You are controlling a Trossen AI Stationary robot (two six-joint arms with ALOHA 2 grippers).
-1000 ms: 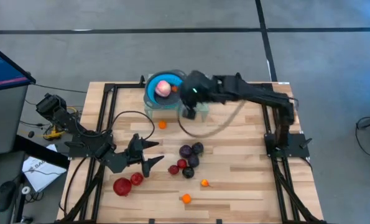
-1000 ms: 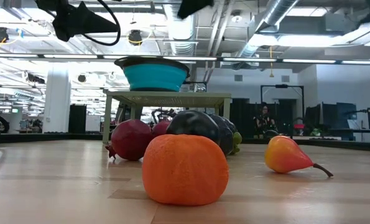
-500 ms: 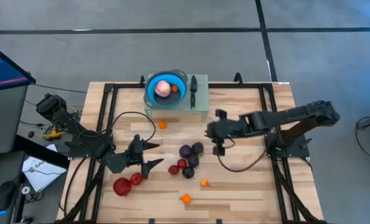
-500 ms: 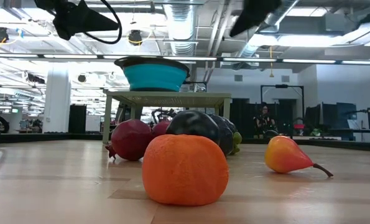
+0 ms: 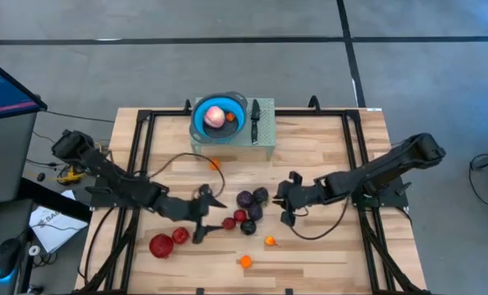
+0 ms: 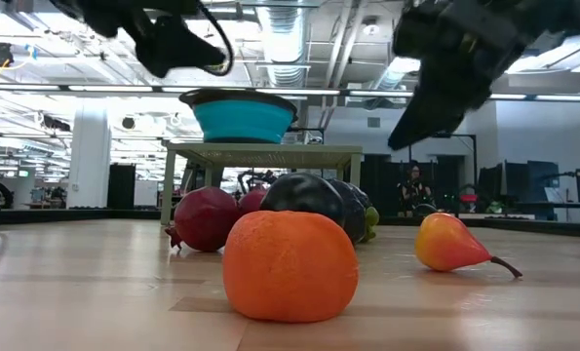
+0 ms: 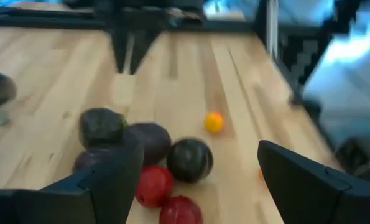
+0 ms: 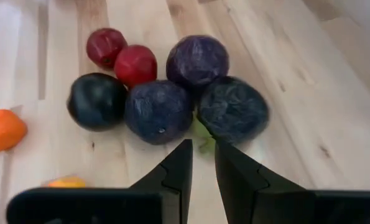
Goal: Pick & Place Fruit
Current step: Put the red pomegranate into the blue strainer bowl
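Fruit cluster (image 5: 248,215) blocks surface (image 5: 326,246) centre; pincers flank it at 3 and 9; open room toward 5.

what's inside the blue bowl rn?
In the high view the blue bowl holds a pale pink fruit and a small orange fruit. Anything beneath them is hidden. The low view shows only the bowl's outer wall, not its contents.

On the pale wooden worktop (image 5: 326,156), a cluster of dark purple and red fruits (image 5: 246,210) lies between both claws. The left claw (image 5: 210,215) gapes wide; the right claw (image 5: 285,199) is nearly closed. A pale pink fruit (image 5: 215,116) sits in the round blue bowl (image 5: 199,120).
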